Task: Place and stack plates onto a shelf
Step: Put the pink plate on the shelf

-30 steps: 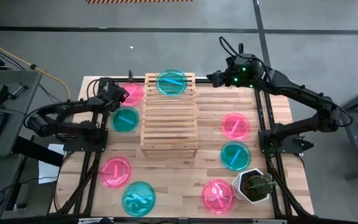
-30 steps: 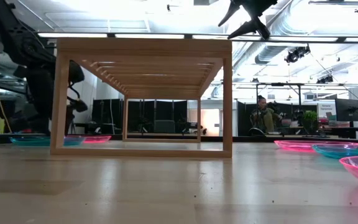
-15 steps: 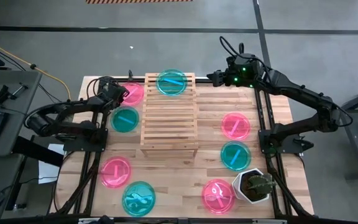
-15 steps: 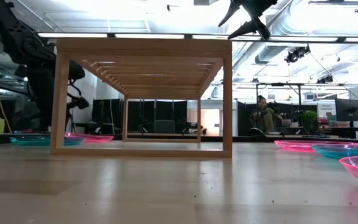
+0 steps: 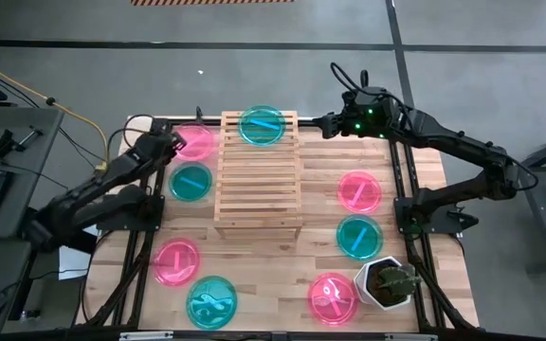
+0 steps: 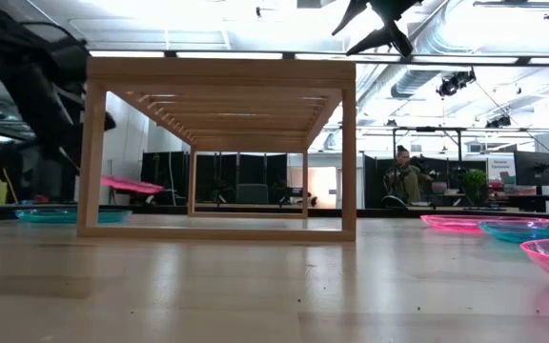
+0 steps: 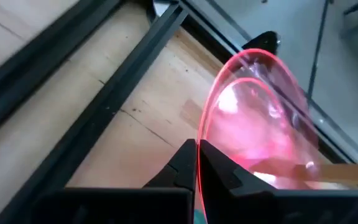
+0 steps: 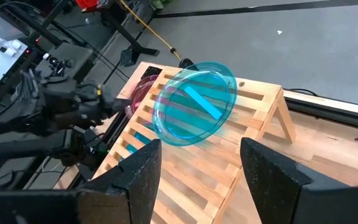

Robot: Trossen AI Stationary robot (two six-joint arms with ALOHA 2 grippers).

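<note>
1. While the big wooden table (image 5: 273, 275) holds most of the plates, the shelf (image 5: 259, 180) stands in its middle with one teal plate (image 5: 262, 124) on its far end.
2. The left gripper (image 5: 167, 144) is at the far left corner of the table, and its fingers are pressed together on the rim of a pink plate (image 5: 193, 142).
3. In the low view this pink plate (image 6: 132, 184) hangs tilted in the air, off the table, beside the shelf.
4. The right gripper (image 5: 322, 122) waits high up just past the shelf's far right corner, its fingers half open and holding nothing.
5. To do this step well, the left arm should probably go up above the slats and make the plate flat.
6. It should go slowly, because the thin rim could slip out of the pinch.
</note>
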